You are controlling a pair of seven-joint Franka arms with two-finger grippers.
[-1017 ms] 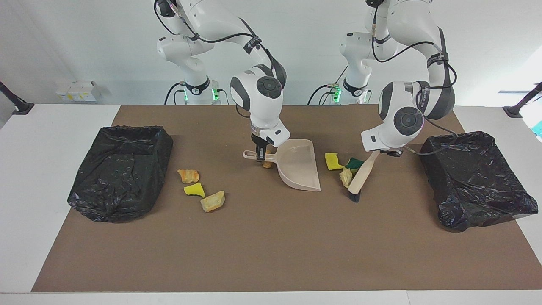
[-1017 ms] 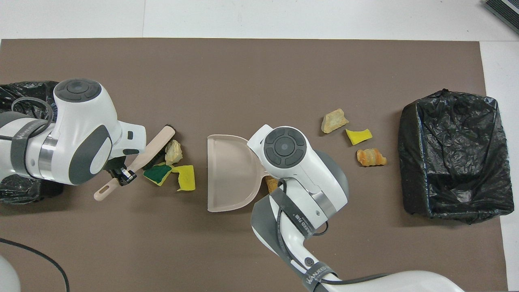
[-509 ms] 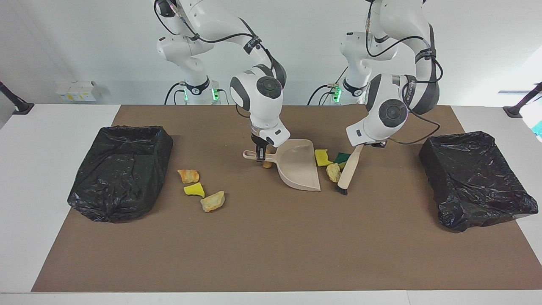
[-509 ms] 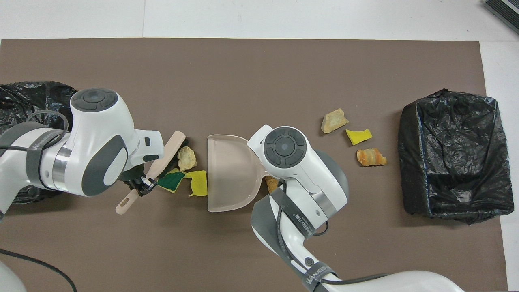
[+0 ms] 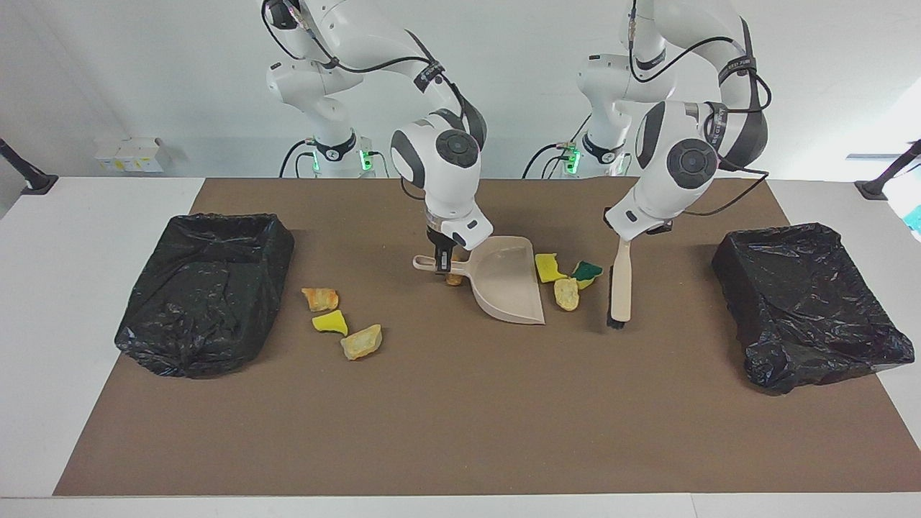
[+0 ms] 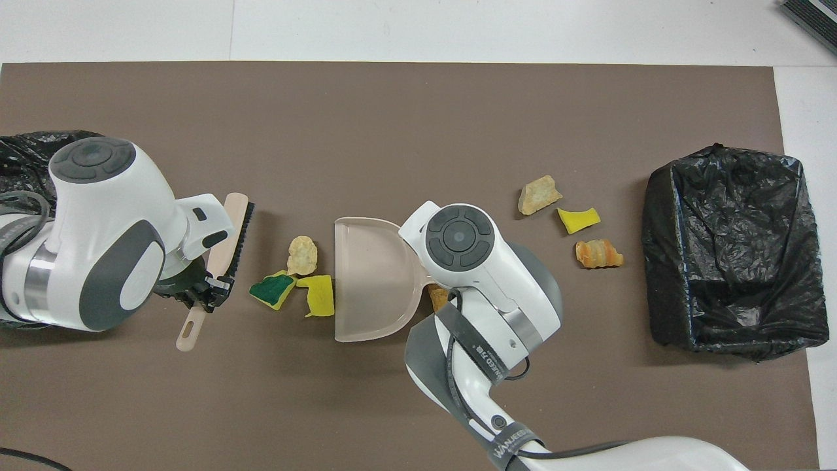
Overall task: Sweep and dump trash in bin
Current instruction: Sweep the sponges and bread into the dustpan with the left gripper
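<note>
The left gripper clenched the brush. Three trash bits lay between brush and dustpan, only one at its mouth. The right gripper gripped the dustpan's handle.

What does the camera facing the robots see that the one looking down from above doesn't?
Only the facing view shows the robots' bases and the whole bin at the left arm's end. Only the overhead view shows a dark ridged thing off the mat. Both show the dustpan in the right gripper, the brush in the left gripper, and the sponge pieces.
</note>
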